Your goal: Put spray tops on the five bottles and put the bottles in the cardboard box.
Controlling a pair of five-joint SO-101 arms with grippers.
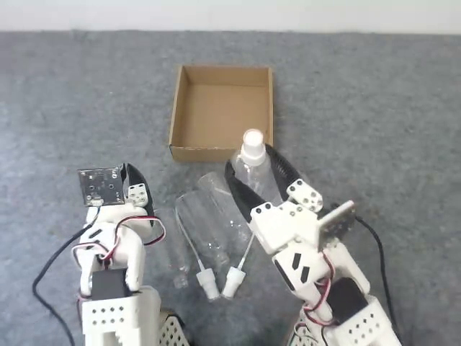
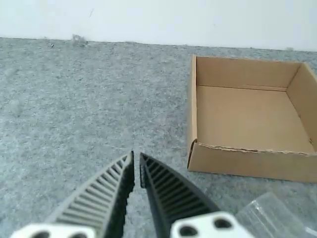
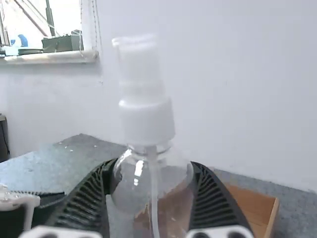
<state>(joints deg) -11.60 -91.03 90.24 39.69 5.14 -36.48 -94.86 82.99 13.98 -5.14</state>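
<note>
Right gripper clamped round upright capped bottle just outside cardboard box arm-side wall, likely staged for drop-in. Left gripper pinched together, empty, off same wall's corner. Uncapped bottles, spray tops farther from box.

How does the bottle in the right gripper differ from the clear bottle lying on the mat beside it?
The held bottle wears a white spray top; the lying bottle has none. The held bottle sits top-up in the right gripper; the lying bottle rests on its side on the mat. Both are clear.
</note>
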